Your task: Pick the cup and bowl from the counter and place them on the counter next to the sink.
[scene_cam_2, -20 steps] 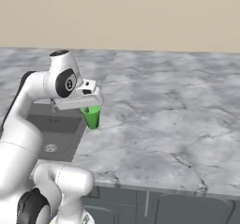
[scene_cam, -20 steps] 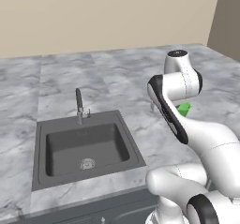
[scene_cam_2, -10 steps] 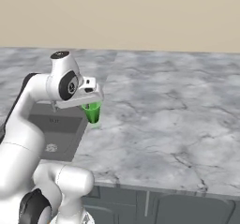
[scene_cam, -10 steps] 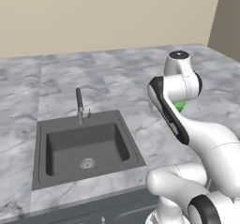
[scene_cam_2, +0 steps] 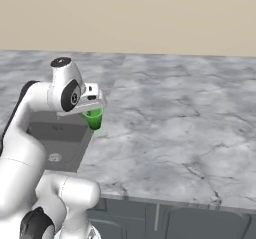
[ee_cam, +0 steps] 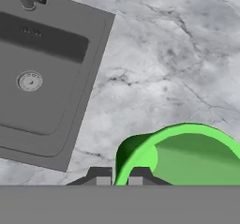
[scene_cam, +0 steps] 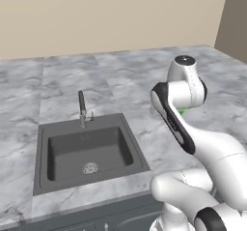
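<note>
Hand view shows the gripper (ee_cam: 116,177) clamped on the rim of the cup (ee_cam: 187,155), its 2 fingertips pinching the green wall from either side. In the right base view the cup (scene_cam_2: 93,118) hangs above the counter (scene_cam_2: 170,128), just right of the sink (scene_cam_2: 60,140). Farther off, the faucet (scene_cam: 82,108) stands upright at the sink's back edge.
</note>
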